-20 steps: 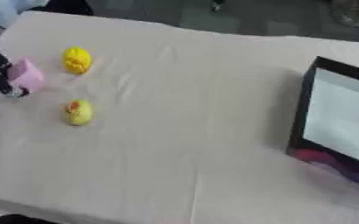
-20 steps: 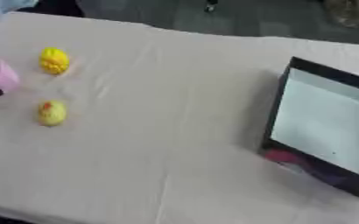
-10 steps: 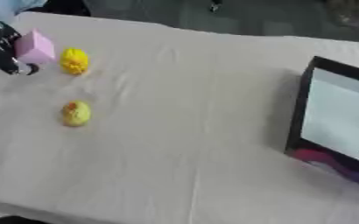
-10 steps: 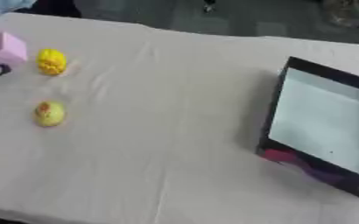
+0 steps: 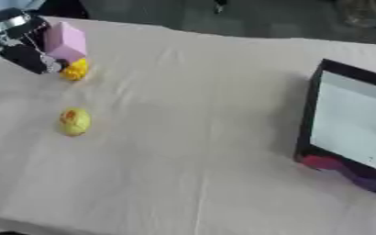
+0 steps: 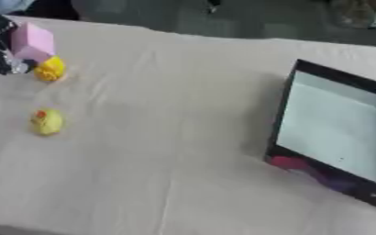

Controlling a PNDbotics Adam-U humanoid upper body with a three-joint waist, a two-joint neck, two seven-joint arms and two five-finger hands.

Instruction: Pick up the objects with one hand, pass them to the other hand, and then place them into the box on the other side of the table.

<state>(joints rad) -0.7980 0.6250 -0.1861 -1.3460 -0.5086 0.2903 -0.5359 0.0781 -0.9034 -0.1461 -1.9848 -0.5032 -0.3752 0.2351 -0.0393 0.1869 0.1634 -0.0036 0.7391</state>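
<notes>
At far left, left hand [image 5: 19,46] clasping pink block [image 5: 64,42], lifted above yellow toy [image 5: 75,69]; second yellow toy [image 5: 74,121] nearer on tablecloth [image 5: 191,114]. Handover apparently not yet made, right hand out of sight. At right, box [image 5: 353,124] seemingly without any of these objects.

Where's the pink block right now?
Far left of the left eye view: the pink block is held by the left hand, just above the yellow toy.
</notes>
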